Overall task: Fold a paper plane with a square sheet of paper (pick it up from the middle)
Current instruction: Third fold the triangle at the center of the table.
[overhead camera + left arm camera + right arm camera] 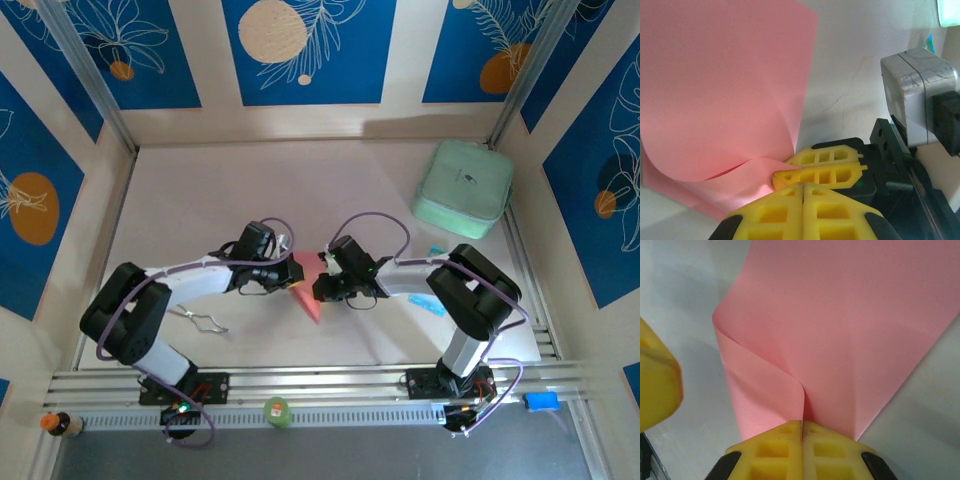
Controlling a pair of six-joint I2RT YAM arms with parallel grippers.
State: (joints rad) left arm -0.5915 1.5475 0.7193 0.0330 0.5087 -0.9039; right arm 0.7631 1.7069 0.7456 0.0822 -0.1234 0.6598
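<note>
At the top view's centre the square sheet of paper was only loosely doubled over, no dart shape yet: the right gripper clamped its soft fold, the left gripper had its jaws together beside it, and nearly all creasing seemingly remained.

**Top external:** I look steeply down from above and behind the rig over the whole white tabletop.

**Wrist views:** I look along the left gripper's yellow plastic fingers and the right gripper's fingers, both very near.

**Shared by all three views:** the pink-red square sheet of thin paper.
</note>
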